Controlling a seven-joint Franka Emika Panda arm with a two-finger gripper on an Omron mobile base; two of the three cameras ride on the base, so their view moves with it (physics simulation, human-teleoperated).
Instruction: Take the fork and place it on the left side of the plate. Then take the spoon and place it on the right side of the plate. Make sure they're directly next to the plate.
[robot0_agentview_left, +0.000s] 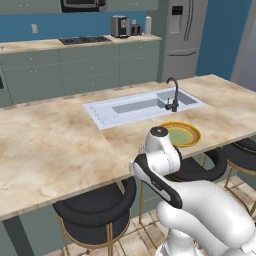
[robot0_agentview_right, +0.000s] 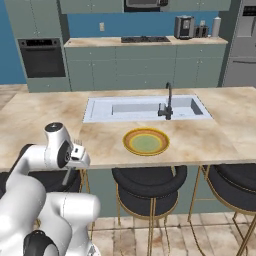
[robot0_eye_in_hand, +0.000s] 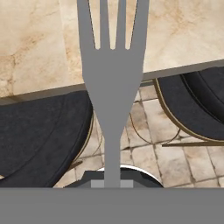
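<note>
My gripper (robot0_eye_in_hand: 112, 183) is shut on the thin handle of the grey fork (robot0_eye_in_hand: 113, 74). The fork's four tines point away from the hand, over the near edge of the marble island counter (robot0_eye_in_hand: 39, 48). In the right base view the gripper (robot0_agentview_right: 75, 153) hangs at the counter's front edge, well to the left of the plate (robot0_agentview_right: 131, 142). The plate (robot0_agentview_left: 195, 138) has an orange-yellow rim and a green centre. It lies on the counter just in front of the sink. The spoon is out of view.
A steel sink (robot0_agentview_right: 145, 109) with a black faucet (robot0_agentview_right: 168, 102) is set in the island behind the plate. Black round stools (robot0_agentview_right: 149, 187) with brass legs stand under the counter's front edge. An oven (robot0_agentview_right: 42, 57), a back counter and a fridge (robot0_agentview_left: 182, 35) stand far behind.
</note>
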